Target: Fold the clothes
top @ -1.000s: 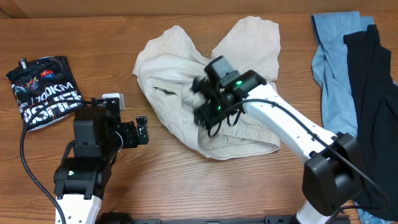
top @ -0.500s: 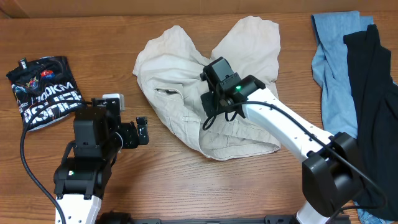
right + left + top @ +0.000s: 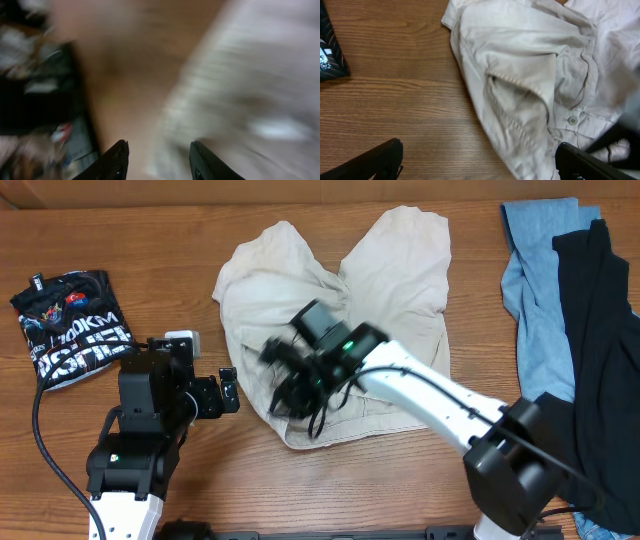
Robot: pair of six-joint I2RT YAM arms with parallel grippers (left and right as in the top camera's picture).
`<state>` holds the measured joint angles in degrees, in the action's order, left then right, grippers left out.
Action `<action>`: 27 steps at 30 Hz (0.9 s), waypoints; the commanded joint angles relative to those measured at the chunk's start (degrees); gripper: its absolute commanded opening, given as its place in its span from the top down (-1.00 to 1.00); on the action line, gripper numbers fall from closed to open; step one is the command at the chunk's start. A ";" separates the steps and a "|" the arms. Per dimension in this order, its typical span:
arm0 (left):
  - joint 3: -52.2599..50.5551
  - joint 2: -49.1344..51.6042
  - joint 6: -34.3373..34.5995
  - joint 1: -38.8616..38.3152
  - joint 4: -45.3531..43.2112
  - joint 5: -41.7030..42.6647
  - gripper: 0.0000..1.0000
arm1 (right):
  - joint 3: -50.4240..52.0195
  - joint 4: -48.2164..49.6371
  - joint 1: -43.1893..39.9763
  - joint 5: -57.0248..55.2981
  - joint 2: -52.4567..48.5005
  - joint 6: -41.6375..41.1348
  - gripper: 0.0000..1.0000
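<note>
— Wooden table [image 3: 140, 240] all around you. What is your right gripper [image 3: 288, 385] doing?
— It has swung left and toward me since a moment ago. Now it is over the near left part of the beige shorts [image 3: 390, 270]. My wrist view is all blur. I see my two fingers [image 3: 116, 161] with a gap, but I cannot tell if they pinch cloth.
— Did the shorts change?
— Yes. The near edge has slid left and spread out flatter. The shorts lie in the middle of the table, legs pointing away.
— And your left gripper [image 3: 228, 390]?
— It has stayed put, just left of the shorts, not touching. Its fingers are spread wide with nothing in them.
— Count the clothes.
— One pair of shorts. One blue garment [image 3: 530, 290] and one black garment [image 3: 600, 340] at the far right, the black lying partly over the blue. One folded black printed shirt [image 3: 70, 330] at the left. Four in all.
</note>
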<state>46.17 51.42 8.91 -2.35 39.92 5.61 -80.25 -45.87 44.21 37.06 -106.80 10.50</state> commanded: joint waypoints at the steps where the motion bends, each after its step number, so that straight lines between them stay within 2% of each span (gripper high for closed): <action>1: 1.29 -0.04 0.52 0.46 0.35 0.81 -1.00 | -0.17 0.09 0.63 8.44 -0.04 6.58 0.11; 5: 1.29 -0.04 0.52 0.46 0.70 0.85 -1.00 | -0.66 -2.38 -2.34 -8.31 0.17 -2.73 0.11; 7: 1.29 -0.04 0.52 0.46 0.96 1.22 -1.00 | -1.77 -5.70 -4.79 -14.88 1.16 -4.83 0.16; 10: 1.29 -0.04 0.68 0.37 1.36 2.45 -1.00 | -3.67 -8.37 -8.31 -19.17 4.24 -5.99 0.20; 14: 1.29 -0.04 1.92 -1.68 2.49 4.31 -1.00 | -4.74 -7.82 -14.58 -23.37 11.08 -8.33 0.12; 17: 1.29 0.48 2.08 -5.88 4.26 1.70 -1.00 | -4.76 -7.85 -20.44 -24.33 15.98 -11.08 0.05; 18: 1.29 0.98 2.05 -8.17 5.07 -0.37 -1.00 | -4.76 -8.20 -22.29 -24.35 17.29 -12.13 -0.10; 19: 1.29 1.81 2.05 -11.41 6.01 -3.30 -1.00 | -4.76 -8.87 -25.35 -23.56 19.17 -13.60 -0.37; 20: 1.29 2.14 2.05 -12.50 6.25 -4.17 -1.00 | -4.76 -9.09 -26.27 -22.95 19.65 -13.79 -0.49; 21: 1.29 3.08 2.08 -15.15 6.56 -5.73 -1.00 | -4.76 -9.70 -28.06 -21.33 20.55 -13.77 -0.76; 22: 1.29 4.04 2.14 -17.29 6.49 -6.27 -1.00 | -4.76 -10.71 -29.99 -19.69 21.40 -13.77 -0.89; 27: 1.29 10.95 5.14 -25.44 3.28 -6.27 -1.00 | -4.74 -15.32 -35.95 -18.97 22.69 -13.77 -0.92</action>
<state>46.22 59.00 11.51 -24.62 44.31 1.48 -84.33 -60.18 9.80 16.62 -84.09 -2.17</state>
